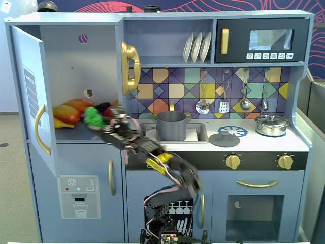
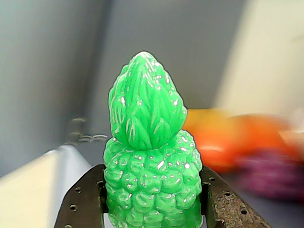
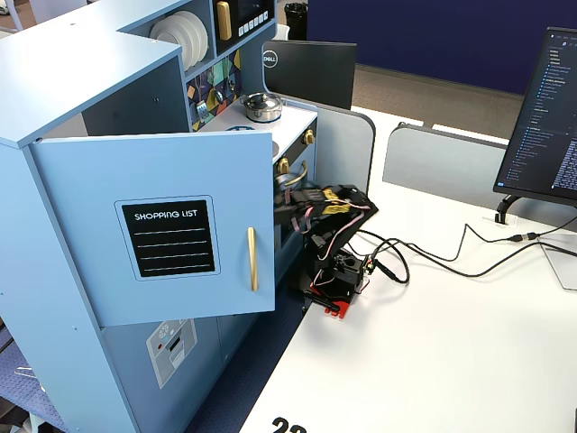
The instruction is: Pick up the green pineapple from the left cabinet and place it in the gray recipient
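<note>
The green pineapple [image 1: 93,116] is held in my gripper [image 1: 101,122] at the front of the left cabinet [image 1: 76,71], just above its shelf. In the wrist view the pineapple [image 2: 151,156] fills the middle, leafy top up, with both dark fingers [image 2: 81,202] pressed on its sides. My gripper [image 2: 153,209] is shut on it. The gray recipient [image 1: 171,125] stands in the sink to the right of the cabinet. In the side fixed view the open cabinet door [image 3: 167,225] hides the gripper and pineapple; only the arm [image 3: 329,216] shows.
Orange and yellow toy fruits [image 1: 68,113] and a purple grape bunch [image 1: 104,108] lie on the cabinet shelf behind the pineapple. A gold phone [image 1: 130,66] hangs on the cabinet's right wall. A pot lid [image 1: 224,139] and a shiny silver pot [image 1: 271,124] sit on the counter.
</note>
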Motion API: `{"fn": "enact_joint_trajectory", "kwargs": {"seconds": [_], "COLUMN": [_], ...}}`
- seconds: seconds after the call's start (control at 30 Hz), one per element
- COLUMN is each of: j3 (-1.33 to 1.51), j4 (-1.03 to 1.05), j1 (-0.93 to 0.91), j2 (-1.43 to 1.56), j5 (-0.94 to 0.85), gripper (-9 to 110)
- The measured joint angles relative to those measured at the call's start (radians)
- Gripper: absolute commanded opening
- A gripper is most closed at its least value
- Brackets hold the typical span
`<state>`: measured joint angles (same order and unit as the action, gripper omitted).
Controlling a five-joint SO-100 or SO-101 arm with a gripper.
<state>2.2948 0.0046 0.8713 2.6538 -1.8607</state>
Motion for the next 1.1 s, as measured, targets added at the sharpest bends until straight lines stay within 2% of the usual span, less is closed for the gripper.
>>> {"fn": "enact_joint_trajectory", "kwargs": {"seconds": [0.27,0.47,0.6,0.87,1.1], "j3": [-0.011,-0.133,-0.268,-0.598,-0.723], "j4": [0.172,0.268,0.357,0.512,0.565], "j1": [-0.356,-0.704,-0.861,-0.91,-0.91], "j2": [0.291,0.216,0.06,-0.304,-0.526], "j5": [0.072,0.198,0.236,0.245,0.213], "gripper": [0,0,0,0,0]}}
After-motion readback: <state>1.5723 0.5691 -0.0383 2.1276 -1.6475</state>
